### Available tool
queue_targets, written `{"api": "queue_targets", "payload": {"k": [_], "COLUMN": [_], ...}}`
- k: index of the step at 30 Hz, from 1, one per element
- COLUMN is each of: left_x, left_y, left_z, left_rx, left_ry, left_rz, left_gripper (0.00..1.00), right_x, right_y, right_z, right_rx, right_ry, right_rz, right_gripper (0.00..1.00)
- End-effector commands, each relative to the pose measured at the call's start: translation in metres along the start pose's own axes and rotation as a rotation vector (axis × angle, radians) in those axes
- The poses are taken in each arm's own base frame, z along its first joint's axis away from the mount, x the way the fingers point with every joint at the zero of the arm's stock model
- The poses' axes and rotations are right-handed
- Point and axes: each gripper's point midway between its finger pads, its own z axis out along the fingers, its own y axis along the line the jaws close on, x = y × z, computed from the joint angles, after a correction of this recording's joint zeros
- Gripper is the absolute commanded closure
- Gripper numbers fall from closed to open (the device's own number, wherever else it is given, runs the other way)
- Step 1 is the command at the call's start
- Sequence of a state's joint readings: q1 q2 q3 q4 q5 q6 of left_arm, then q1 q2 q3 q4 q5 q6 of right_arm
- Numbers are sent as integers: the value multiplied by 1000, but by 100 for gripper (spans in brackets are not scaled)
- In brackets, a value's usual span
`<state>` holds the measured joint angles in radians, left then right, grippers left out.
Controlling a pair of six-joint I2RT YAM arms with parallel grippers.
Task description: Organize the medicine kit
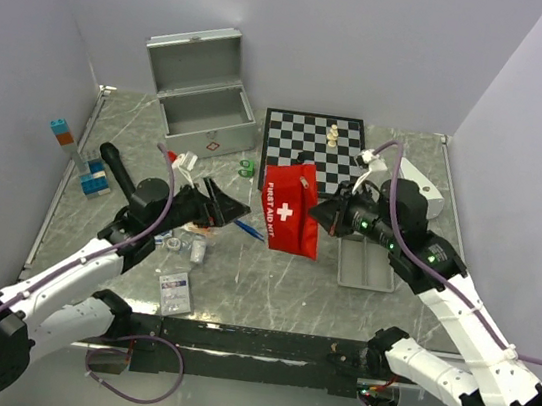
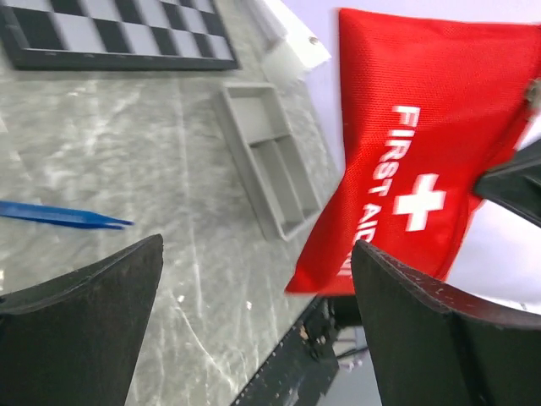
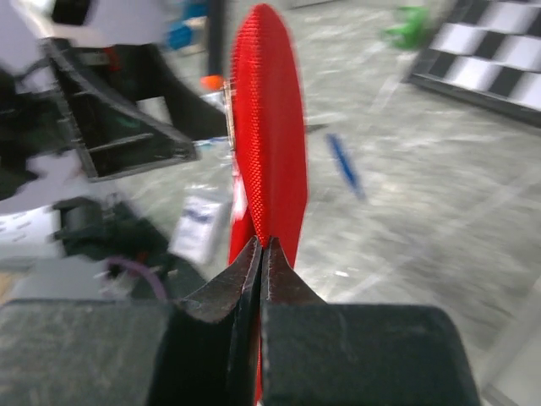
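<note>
The silver metal case (image 1: 204, 103) stands open at the back left, lid up, a red diamond mark on its front. The flat red pouch (image 1: 291, 206) with a white cross hangs in the air over the table's middle. My right gripper (image 1: 322, 213) is shut on its right edge; it also shows in the right wrist view (image 3: 262, 244), pinching the pouch (image 3: 266, 127) edge-on. My left gripper (image 1: 232, 205) is open and empty, just left of the pouch. In the left wrist view the pouch (image 2: 423, 161) hangs at the upper right, mostly beyond the right finger.
A chessboard (image 1: 314, 149) with a few pieces lies at the back. A shallow grey tray (image 1: 364, 262) sits under the right arm. A blue tool (image 1: 249, 229), green item (image 1: 247, 167), small packets (image 1: 175, 291) and coloured blocks (image 1: 93, 178) lie on the left half.
</note>
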<state>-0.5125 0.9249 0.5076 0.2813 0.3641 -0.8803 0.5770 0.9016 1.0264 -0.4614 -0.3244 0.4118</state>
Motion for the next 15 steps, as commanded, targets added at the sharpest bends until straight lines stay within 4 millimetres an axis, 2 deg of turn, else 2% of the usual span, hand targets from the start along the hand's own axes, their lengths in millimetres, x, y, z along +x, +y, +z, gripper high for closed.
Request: {"api": "queue_targets", "payload": {"k": [1,5,8,15], "left_x": [-31,-28,-17,17], "left_y": [-11,-34,-50,-63], "left_z": [10,26,39,71], "left_rx": [-31,-12,-20,-53], "left_ry": [-66,-28,-8,44], "left_rz": [19,27,55,94], "left_gripper": [3,3,3,3], "right_x": [0,5,12,20], "right_y": [-47,-73,-78,-83], "right_z": [-13,-14,-9,-2], "right_rx": [296,498,547,684], "right_ry": [55,121,159,244], "right_rz": [-69,-124,-125,-186], "right_gripper": [100,100,100,100]}}
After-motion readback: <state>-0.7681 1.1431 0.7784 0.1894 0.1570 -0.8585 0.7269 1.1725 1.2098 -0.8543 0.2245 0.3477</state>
